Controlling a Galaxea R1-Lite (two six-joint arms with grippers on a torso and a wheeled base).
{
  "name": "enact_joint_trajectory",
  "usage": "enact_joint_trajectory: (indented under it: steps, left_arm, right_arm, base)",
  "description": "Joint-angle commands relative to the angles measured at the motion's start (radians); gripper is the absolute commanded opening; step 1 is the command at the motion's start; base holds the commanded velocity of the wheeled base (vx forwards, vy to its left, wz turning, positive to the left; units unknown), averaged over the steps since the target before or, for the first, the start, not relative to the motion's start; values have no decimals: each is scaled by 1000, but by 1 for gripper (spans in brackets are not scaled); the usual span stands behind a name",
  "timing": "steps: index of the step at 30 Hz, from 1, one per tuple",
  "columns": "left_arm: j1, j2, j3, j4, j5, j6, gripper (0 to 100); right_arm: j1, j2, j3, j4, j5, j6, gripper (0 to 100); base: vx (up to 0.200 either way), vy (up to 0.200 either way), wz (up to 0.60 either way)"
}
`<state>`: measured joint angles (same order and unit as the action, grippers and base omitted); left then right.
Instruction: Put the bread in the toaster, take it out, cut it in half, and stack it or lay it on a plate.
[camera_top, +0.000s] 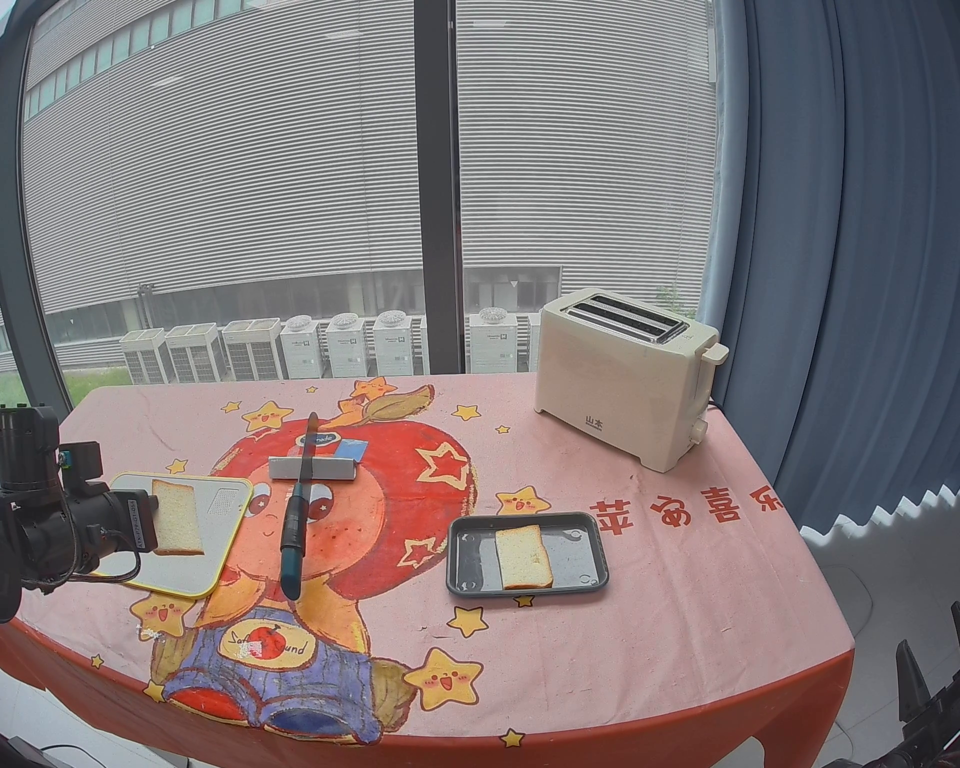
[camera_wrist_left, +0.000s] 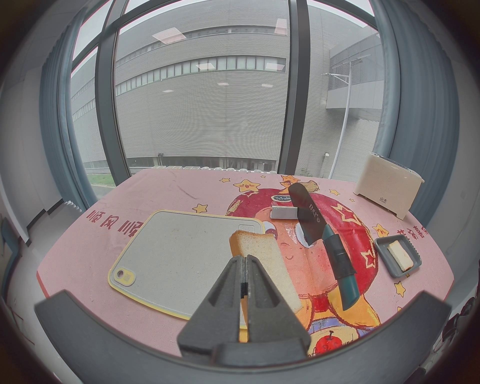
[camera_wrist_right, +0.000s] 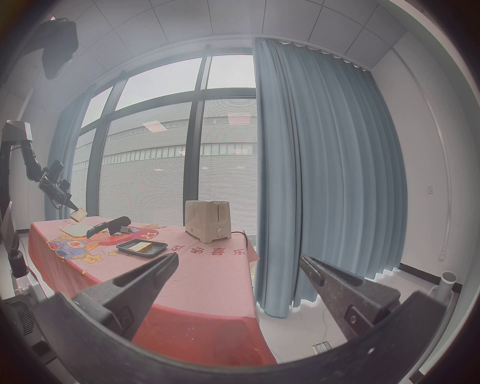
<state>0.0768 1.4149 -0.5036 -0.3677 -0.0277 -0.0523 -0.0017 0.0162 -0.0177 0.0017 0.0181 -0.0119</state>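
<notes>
I am pinching bread (camera_top: 178, 517) in left gripper (camera_wrist_left: 245, 261) over board (camera_wrist_left: 185, 255); right gripper (camera_wrist_right: 237, 262) spread; next, likely carrying it to plate (camera_top: 577, 562).

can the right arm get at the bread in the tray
Probably yes. The right gripper is open and empty off the right end of the table, and nothing stands between it and the bread in the tray; the toaster sits farther back.

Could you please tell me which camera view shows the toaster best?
The head view: the toaster is whole, with both slots, lever and knob visible. The left wrist view shows it small and far off; the right wrist view shows it distant, slots hidden.
</notes>
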Motion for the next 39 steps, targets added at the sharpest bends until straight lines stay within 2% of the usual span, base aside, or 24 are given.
enact_joint_trajectory:
  steps: [1, 11, 18, 29, 39]
  left_arm:
    - [-17, 1, -3, 0, 2, -1, 0]
    - [-75, -2, -6, 0, 3, -6, 0]
    - [-77, -2, -10, 0, 3, -1, 0]
    - [-126, -2, -18, 0, 12, -4, 0]
    - [-132, -19, -26, 0, 12, -6, 0]
  right_arm:
    - [0, -15, 18, 0, 0, 0, 100]
    - [0, -15, 18, 0, 0, 0, 100]
    - [0, -15, 18, 0, 0, 0, 100]
    - [0, -15, 18, 0, 0, 0, 100]
    - [0, -15, 18, 0, 0, 0, 100]
  base:
    - [0, 0, 0]
    - [0, 0, 0]
    - [0, 0, 0]
    - [0, 0, 0]
    - [0, 0, 0]
